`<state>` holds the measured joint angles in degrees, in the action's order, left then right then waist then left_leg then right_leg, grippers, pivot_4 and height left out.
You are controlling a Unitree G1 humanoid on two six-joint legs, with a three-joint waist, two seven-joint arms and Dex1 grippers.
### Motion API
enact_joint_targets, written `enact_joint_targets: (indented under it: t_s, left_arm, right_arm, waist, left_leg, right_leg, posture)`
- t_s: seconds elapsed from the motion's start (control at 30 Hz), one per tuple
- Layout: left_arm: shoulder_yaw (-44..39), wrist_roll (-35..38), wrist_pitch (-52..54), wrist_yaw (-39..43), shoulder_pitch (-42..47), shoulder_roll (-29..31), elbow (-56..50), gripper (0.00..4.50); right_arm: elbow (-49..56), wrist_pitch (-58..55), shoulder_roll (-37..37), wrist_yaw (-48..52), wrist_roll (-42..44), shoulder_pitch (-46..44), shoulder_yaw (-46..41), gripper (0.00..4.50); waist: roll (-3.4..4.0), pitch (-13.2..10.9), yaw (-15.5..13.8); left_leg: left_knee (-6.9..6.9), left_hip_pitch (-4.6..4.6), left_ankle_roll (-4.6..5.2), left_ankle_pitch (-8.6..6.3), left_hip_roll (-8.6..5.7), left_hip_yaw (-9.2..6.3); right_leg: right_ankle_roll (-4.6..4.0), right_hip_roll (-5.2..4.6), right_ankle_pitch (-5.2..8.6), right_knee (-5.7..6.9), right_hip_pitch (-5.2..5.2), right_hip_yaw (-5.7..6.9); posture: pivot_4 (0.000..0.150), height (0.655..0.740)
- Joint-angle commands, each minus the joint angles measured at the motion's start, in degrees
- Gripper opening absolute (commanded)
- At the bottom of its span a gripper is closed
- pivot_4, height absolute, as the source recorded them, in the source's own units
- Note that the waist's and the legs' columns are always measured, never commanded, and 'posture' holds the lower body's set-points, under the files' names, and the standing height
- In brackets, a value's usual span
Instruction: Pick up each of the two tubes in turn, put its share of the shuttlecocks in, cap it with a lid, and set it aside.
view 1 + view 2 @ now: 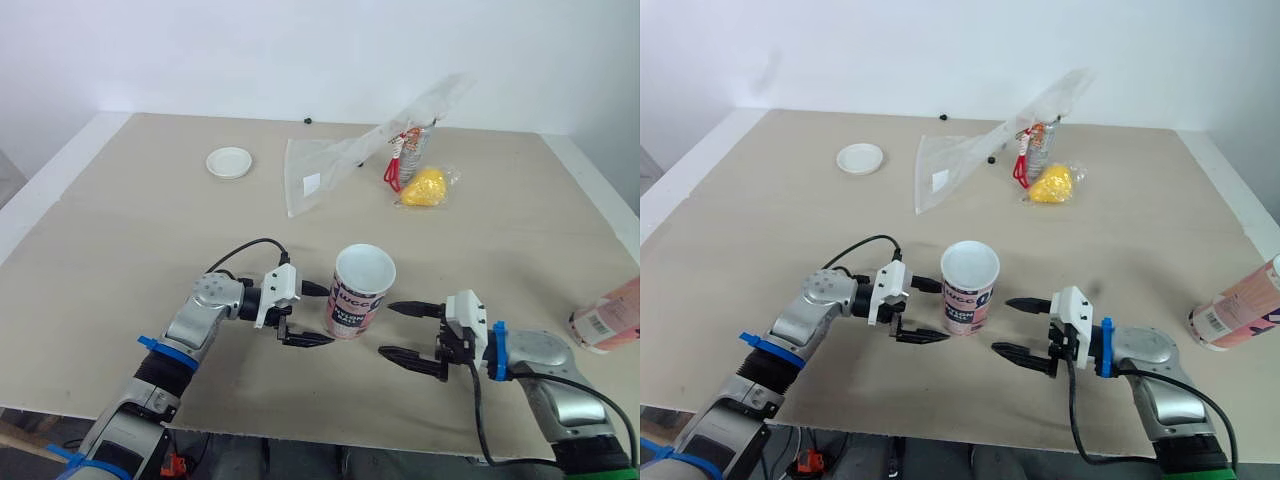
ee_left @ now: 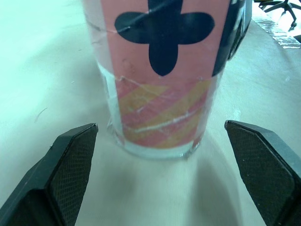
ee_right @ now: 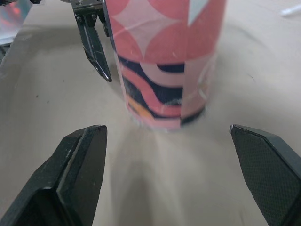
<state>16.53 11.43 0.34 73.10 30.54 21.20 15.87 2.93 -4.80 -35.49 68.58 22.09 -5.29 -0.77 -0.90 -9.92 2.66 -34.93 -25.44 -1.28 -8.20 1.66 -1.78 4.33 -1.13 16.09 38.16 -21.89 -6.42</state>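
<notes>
**Upright tube is standing between two open grippers, left one closer**

The pink patterned tube [image 1: 360,292] is standing upright near the front of the table [image 1: 120,250]. Its long axis is running straight up and its mouth is showing open, with no lid on it.

The left gripper [image 1: 326,316] is pointing in at the tube from the robot's left, low against the wall. Its fingers [image 2: 70,155] are spread wide, and the wrist view is showing the tube's base dead ahead in the gap. One fingertip is sitting behind the tube's flank and the other in front, just beside it. I cannot tell whether they are touching.

The right gripper [image 1: 386,329] is facing the same tube from the other side, also spread, with table showing between fingertips and tube. So the left arm is looking nearer, and a level squeeze across the tube looks like the natural move.

The second tube [image 1: 606,318] is standing upright at the table's right edge, well apart. The white lid [image 1: 229,161] is lying far back on the left. A plastic bag [image 1: 350,160] and a yellow bundle [image 1: 424,187] are sitting at the back.
</notes>
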Motion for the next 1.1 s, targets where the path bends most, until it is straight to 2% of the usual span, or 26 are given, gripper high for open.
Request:
enact_joint_targets:
  t_s: [0.03, 0.47, 1.1]
  left_arm:
    - [-2.45, 2.27, 0.44, -0.15, -1.73, 1.64, -4.76, 4.50]
    - [-5.66, 6.14, 5.72, -2.92, -7.87, 4.55, -12.80, 4.50]
    - [-5.75, 6.81, 7.07, -6.11, -12.16, 4.85, -15.23, 4.50]
  right_arm:
    - [-1.66, 2.66, 1.41, -0.03, -0.72, -2.76, 1.16, 4.46]
    - [-6.27, 4.35, 4.20, 1.52, -1.41, -6.86, 5.37, 4.46]
    - [-10.01, 5.52, 10.01, 0.42, -3.63, -10.82, 8.81, 4.46]
  waist:
    - [0.00, 0.00, -0.01]
    - [0.00, 0.00, -0.01]
    - [0.00, 0.00, -0.01]
  left_leg:
    - [0.00, 0.00, 0.00, 0.00, 0.00, 0.01]
    - [0.01, 0.03, -0.01, 0.01, 0.05, 0.00]
    - [0.00, 0.06, -0.03, 0.03, 0.09, 0.01]
  right_leg:
    - [0.00, -0.02, 0.00, 0.00, 0.00, 0.00]
    - [-0.06, 0.00, -0.04, 0.01, 0.01, 0.05]
    - [-0.20, 0.02, -0.13, 0.02, 0.01, 0.06]
  posture:
    - [0.150, 0.7400]
    - [0.150, 0.7400]
    - [0.150, 0.7400]
